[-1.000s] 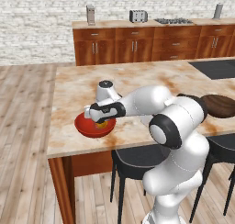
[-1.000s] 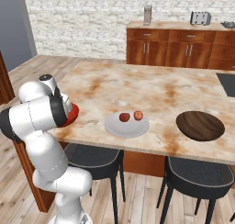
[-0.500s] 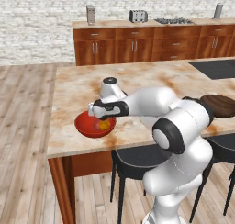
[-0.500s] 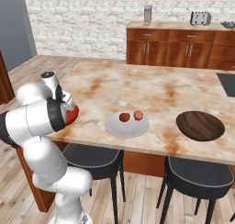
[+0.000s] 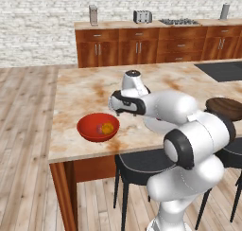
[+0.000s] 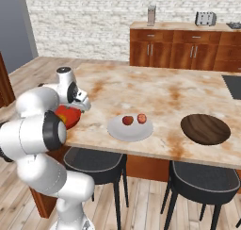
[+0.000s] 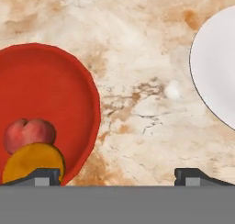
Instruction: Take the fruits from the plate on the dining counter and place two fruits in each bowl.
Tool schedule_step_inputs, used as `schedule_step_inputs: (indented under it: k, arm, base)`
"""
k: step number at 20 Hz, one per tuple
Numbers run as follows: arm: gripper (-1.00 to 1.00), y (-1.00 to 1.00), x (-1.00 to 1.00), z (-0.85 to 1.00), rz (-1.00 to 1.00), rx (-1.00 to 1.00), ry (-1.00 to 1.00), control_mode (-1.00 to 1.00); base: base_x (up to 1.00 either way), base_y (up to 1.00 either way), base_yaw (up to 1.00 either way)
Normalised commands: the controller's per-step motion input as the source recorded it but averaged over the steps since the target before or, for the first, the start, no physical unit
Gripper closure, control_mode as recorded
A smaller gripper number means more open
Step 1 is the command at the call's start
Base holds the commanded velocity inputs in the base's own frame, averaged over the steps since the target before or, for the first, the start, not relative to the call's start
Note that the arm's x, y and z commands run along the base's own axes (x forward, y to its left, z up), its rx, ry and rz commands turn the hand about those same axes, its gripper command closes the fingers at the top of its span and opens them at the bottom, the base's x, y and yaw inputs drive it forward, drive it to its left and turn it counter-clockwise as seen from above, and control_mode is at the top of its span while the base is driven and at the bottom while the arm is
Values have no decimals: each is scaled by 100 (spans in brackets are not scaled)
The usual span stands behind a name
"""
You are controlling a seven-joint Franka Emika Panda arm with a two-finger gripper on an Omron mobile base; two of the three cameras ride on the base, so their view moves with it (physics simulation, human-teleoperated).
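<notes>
My gripper (image 7: 119,177) hangs open and empty over the dining counter (image 7: 137,103), between the red bowl (image 7: 46,85) and the plate (image 7: 215,67). Inside the red bowl lie a reddish fruit (image 7: 29,132) and an orange-yellow fruit (image 7: 34,162). In the left base view the gripper (image 5: 119,112) sits just right of the red bowl (image 5: 92,128), above its rim. The right base view has the gripper (image 6: 81,104) by the red bowl (image 6: 69,117), with two reddish fruits (image 6: 127,120) (image 6: 141,118) on the plate (image 6: 130,130). Farther right stands the dark brown bowl (image 6: 205,128), which holds nothing.
Black stools (image 6: 94,160) (image 6: 204,179) stand under the counter's front edge. A dark inset panel (image 5: 224,70) lies at the counter's far right. The wall cabinets' counter carries a toaster (image 5: 142,16). Bare marble (image 6: 164,90) stretches behind the plate.
The gripper has opened wider, lifted off the red bowl and swung right toward the plate. The orange-yellow fruit stays in the red bowl beside the reddish one.
</notes>
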Motion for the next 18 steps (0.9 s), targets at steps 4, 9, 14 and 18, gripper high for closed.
schedule_step_inputs:
  k: [4, 9, 14, 18]
  arm:
    - [-100, -98, 17, 0, -17, -3, 1, -100]
    - [-100, -100, 15, -2, -15, 0, 0, -100]
    - [-100, -92, 15, -18, -3, 3, 0, -100]
    - [-100, -81, 22, -8, 0, 3, 0, -100]
  base:
    - [0, 0, 0]
    - [0, 0, 0]
    - [0, 0, 0]
    - [0, 0, 0]
